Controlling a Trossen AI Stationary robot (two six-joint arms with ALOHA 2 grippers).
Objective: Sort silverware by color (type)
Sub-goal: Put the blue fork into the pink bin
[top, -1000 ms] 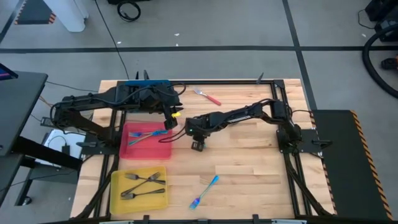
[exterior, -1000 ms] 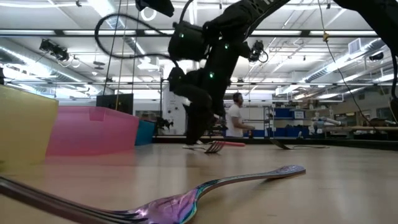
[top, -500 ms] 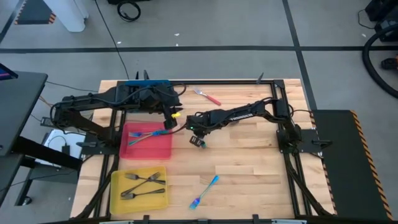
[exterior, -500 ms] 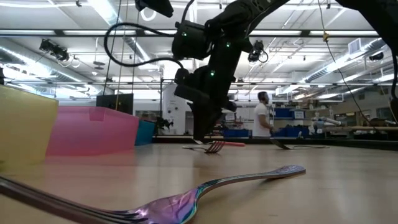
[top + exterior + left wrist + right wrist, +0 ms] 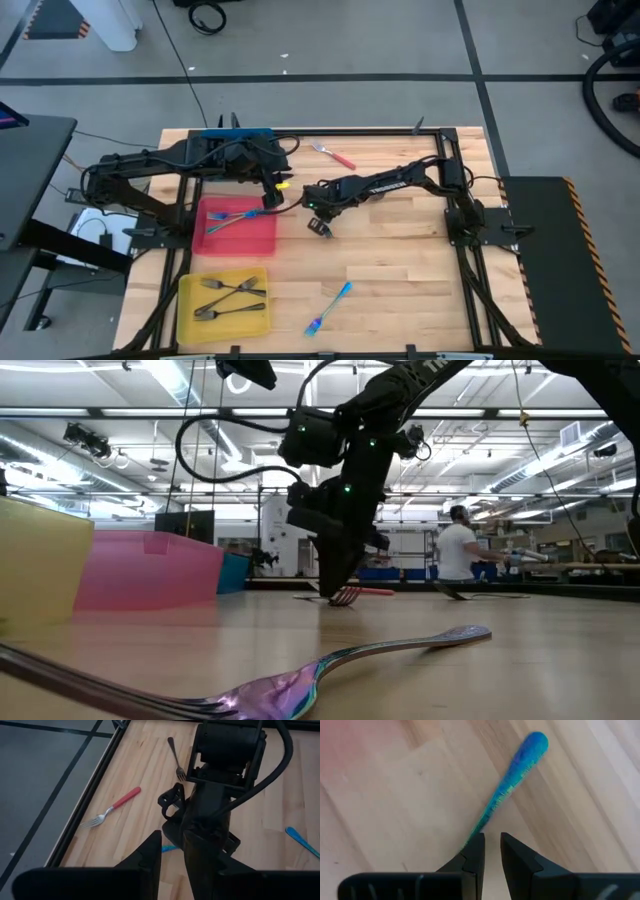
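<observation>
My right gripper point(image 5: 322, 230) hangs low over the bare wood just right of the red tray point(image 5: 258, 243), its fingers a narrow gap apart with nothing between them. A blue-handled utensil point(image 5: 512, 782) lies on the wood under it, its narrow end running beneath one fingertip point(image 5: 472, 847); the high view hides it. My left gripper point(image 5: 270, 203) waits high over the tray's far right corner, fingers slightly apart and empty. A blue-handled fork point(image 5: 238, 219) lies in the red tray. A red-handled fork point(image 5: 335, 155) and a dark fork point(image 5: 418, 127) lie near the far edge. My right gripper points steeply down at the blue-handled utensil's narrow end point(image 5: 479, 827), and one fingertip covers that end. Whether the finger touches it, I cannot tell. The handle lies flat on the wood, outside the gap between the fingers.
A yellow tray point(image 5: 188, 300) at the near left holds several dark grey forks point(image 5: 228, 298). Another blue-handled fork point(image 5: 330, 308) lies on the wood near the front edge. A blue tray point(image 5: 238, 132) sits at the far edge under the left arm. A person walks in the room behind.
My right gripper has rolled about the line it points along and drifted slightly toward the far edge, staying low over the wood. No utensil has visibly moved.
</observation>
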